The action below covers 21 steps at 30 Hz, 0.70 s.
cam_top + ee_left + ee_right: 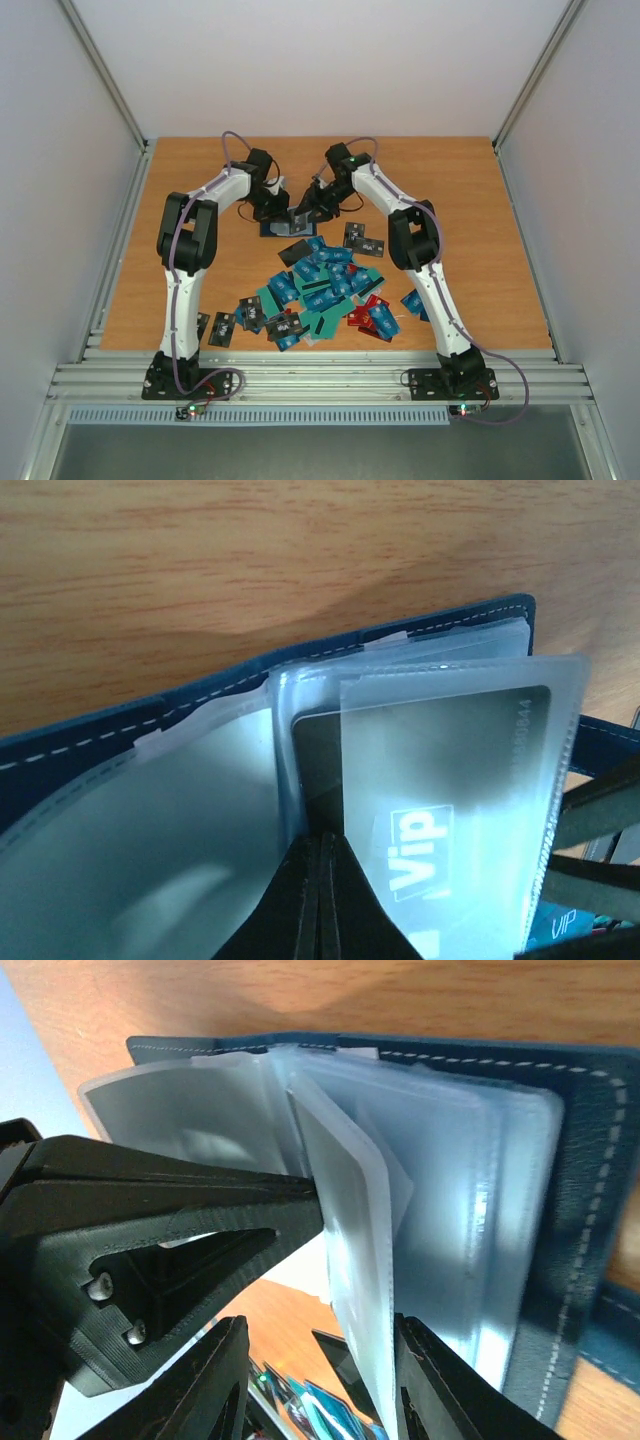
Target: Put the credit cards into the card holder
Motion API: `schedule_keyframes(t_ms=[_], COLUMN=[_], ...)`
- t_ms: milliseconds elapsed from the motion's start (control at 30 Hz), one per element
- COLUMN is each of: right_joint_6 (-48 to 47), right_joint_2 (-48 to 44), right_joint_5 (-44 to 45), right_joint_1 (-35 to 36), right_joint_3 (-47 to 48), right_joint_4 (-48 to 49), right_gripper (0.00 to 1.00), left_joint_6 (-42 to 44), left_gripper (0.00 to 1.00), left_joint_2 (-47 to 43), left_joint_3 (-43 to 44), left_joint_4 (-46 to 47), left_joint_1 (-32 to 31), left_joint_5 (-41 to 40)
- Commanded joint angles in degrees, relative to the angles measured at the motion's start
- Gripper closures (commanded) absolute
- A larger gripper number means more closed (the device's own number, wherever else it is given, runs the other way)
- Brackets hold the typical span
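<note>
Card holder (90, 755) lies open below the left tool (318, 845), which pinches one clear sleeve (450, 740), likely so the part-open right tool (318, 1335) can reach in.

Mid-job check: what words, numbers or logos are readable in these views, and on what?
"ViP": white print on the dark plastic card inside a clear sleeve of the navy-blue folding card holder.
"VIP": small white print on a teal plastic card, left wrist view's bottom right.
Digits on the dark card's right edge: partly readable, ending in "0844".
Print on the piled cards in the top view: too small.
</note>
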Motion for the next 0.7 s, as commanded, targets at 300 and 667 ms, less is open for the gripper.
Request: schedule_keyframes(t_ms=[300,667], right_joint_6=[-1.81,-0.26], right_joint_2=[1.01,2.45], right_joint_5=[-0.55,-0.47], right_joint_1=[1.24,2.20], right_joint_3=[3.99,6.75], right_joint_4=[-2.91,-1.87], right_gripper=[0.60,0.60], left_joint_6=[-3.33,-6.35], left_gripper=[1.00,0.96], left_joint_2=[-0.76,-8.96], left_joint_3=[-0.87,-3.35], left_joint_4=[2.38,2.48], left_joint_1=[-0.26,0.97], left_joint_5=[0.56,-0.42])
